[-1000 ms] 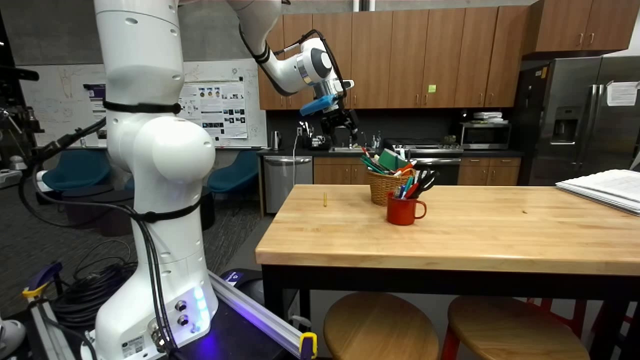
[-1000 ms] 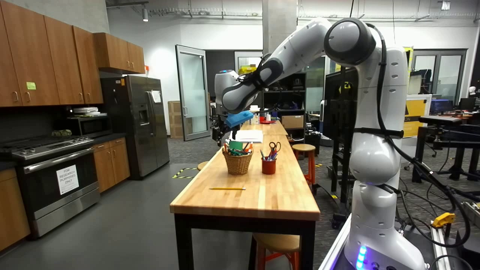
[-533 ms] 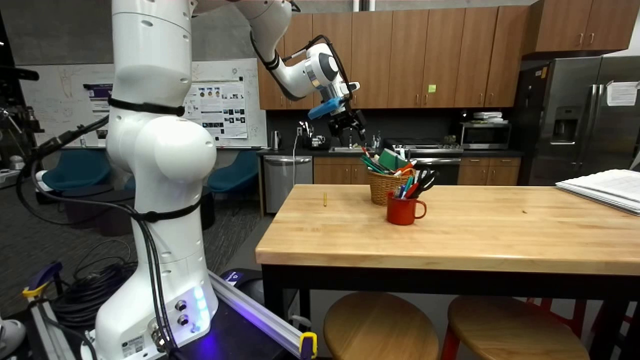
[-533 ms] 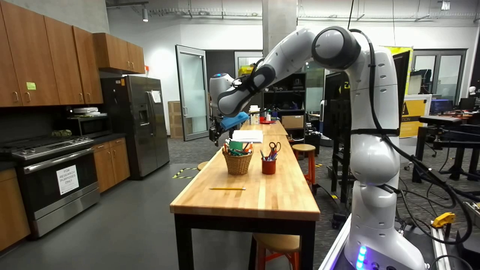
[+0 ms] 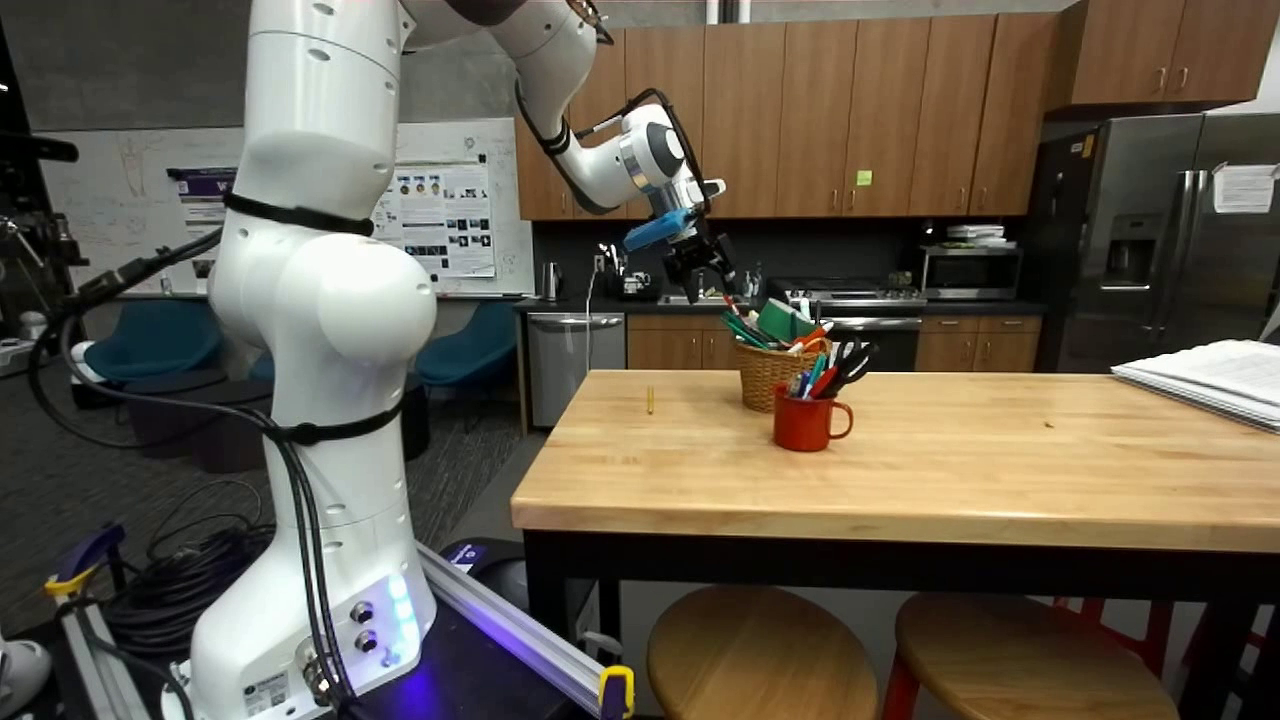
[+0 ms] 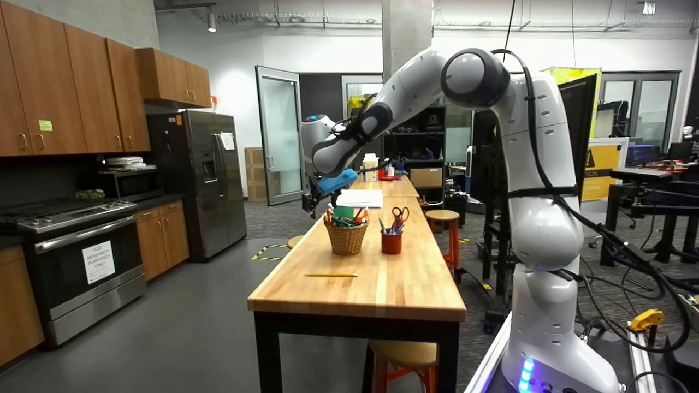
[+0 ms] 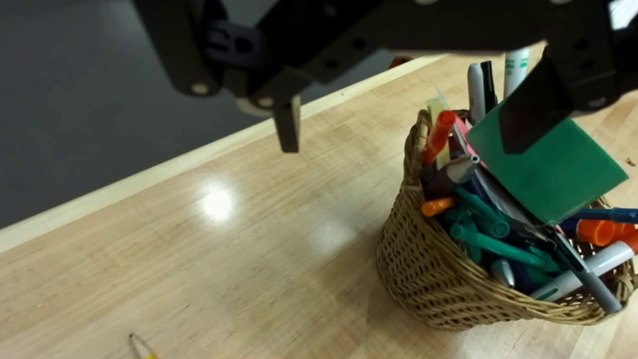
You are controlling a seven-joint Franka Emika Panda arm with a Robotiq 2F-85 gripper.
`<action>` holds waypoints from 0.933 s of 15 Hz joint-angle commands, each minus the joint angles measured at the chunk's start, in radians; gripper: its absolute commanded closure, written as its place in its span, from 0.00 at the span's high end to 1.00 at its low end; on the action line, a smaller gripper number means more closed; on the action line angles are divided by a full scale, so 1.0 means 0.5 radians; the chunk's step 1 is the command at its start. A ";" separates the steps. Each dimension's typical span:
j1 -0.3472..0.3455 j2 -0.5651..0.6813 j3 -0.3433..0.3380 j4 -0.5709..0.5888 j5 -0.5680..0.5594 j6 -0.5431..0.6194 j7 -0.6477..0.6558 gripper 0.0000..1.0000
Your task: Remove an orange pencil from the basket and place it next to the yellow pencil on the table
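Observation:
My gripper [image 7: 401, 144] is open and empty in the wrist view, its fingers wide apart. One finger is over bare table; the other is in front of the green block in the basket [image 7: 428, 269]. Between them an orange-red stick [image 7: 439, 134] stands at the basket rim; its lower part is hidden. I cannot tell surely whether it is the orange pencil. In an exterior view the gripper [image 5: 712, 285] is above the basket [image 5: 765, 380], to its left. The yellow pencil lies on the table in both exterior views [image 5: 650, 400] [image 6: 331, 274]; its tip shows in the wrist view [image 7: 149, 356].
A red mug [image 5: 803, 425] with pens and scissors stands beside the basket on the wooden table [image 6: 355, 297]. Green pens [image 7: 498, 244], a green block [image 7: 558, 169] and markers crowd the basket. White papers [image 5: 1210, 380] lie farther along the table.
In the exterior views the arm has come lower and moved outward, bringing the gripper down and nearer the basket. The basket, mug and yellow pencil have not moved.

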 commanded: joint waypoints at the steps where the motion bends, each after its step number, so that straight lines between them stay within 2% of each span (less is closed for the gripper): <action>1: 0.042 0.055 -0.053 0.076 -0.037 -0.035 0.026 1.00; 3: 0.049 0.073 -0.068 0.093 -0.038 -0.038 0.027 0.99; 4: 0.053 0.079 -0.073 0.099 -0.038 -0.037 0.028 0.74; 6: 0.060 0.086 -0.082 0.105 -0.034 -0.039 0.024 0.71; 12: 0.075 0.076 -0.102 0.095 -0.037 -0.043 0.033 0.23; 14: 0.074 0.060 -0.110 0.083 -0.037 -0.043 0.042 0.10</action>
